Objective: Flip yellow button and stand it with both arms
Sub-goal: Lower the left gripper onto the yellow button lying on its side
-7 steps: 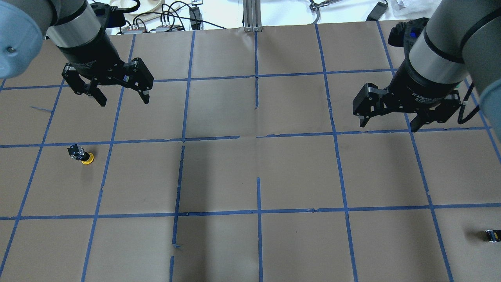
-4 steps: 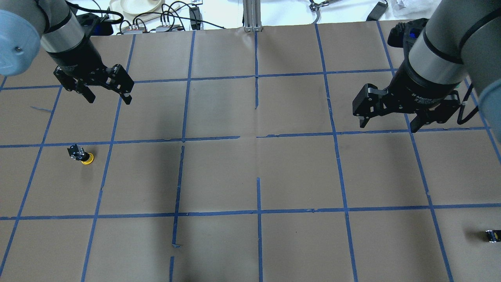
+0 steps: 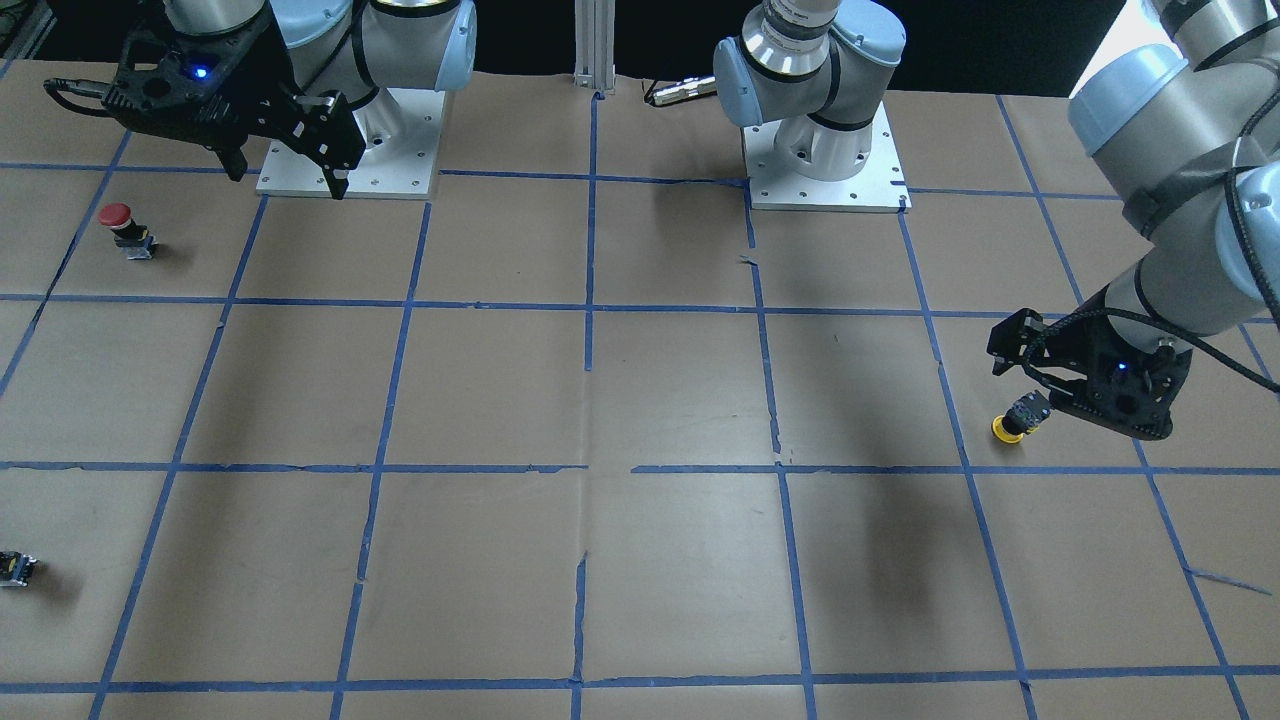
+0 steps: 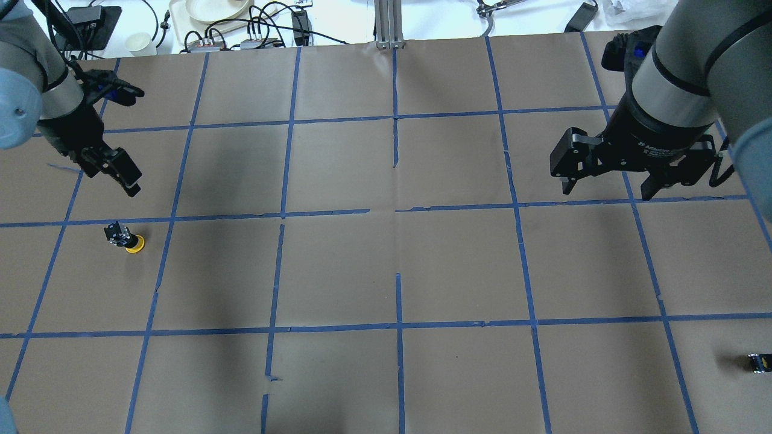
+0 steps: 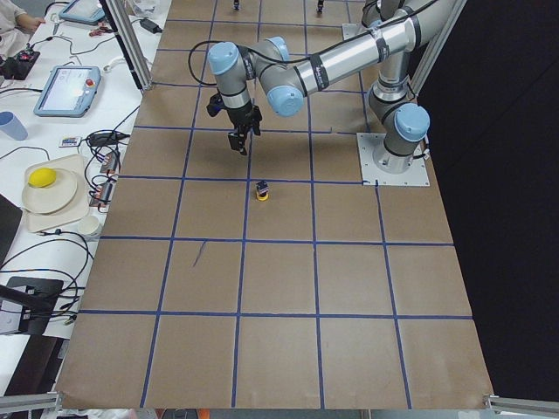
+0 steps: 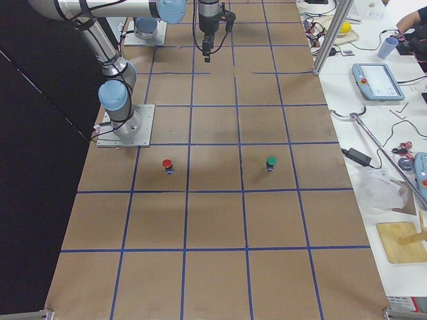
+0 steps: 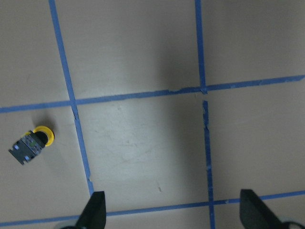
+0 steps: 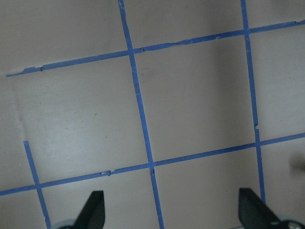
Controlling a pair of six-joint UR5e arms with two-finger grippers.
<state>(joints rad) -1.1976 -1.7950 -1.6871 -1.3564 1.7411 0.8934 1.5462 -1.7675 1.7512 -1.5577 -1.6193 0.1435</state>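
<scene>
The yellow button [image 4: 126,237] lies on its side on the brown paper in a left-hand grid cell, yellow cap toward the table's middle and black base outward. It also shows in the front view [image 3: 1018,418], the left side view [image 5: 261,190] and the left wrist view [image 7: 33,143]. My left gripper [image 4: 129,184] hangs open and empty just beyond the button, seen edge-on; in its wrist view [image 7: 174,214] the button sits left of its fingers. My right gripper [image 4: 606,190] is open and empty over the right side, above bare paper [image 8: 172,214].
A red-capped button [image 3: 122,226] stands on the robot's right side. A green-capped button [image 6: 271,162] stands further along. The arm bases [image 3: 825,160] sit at the table's robot edge. Cables and a plate [image 4: 208,9] lie beyond the far edge.
My left gripper has swung left and closer to the yellow button, turning edge-on to the overhead camera. The right gripper has barely shifted. The button has not moved.
</scene>
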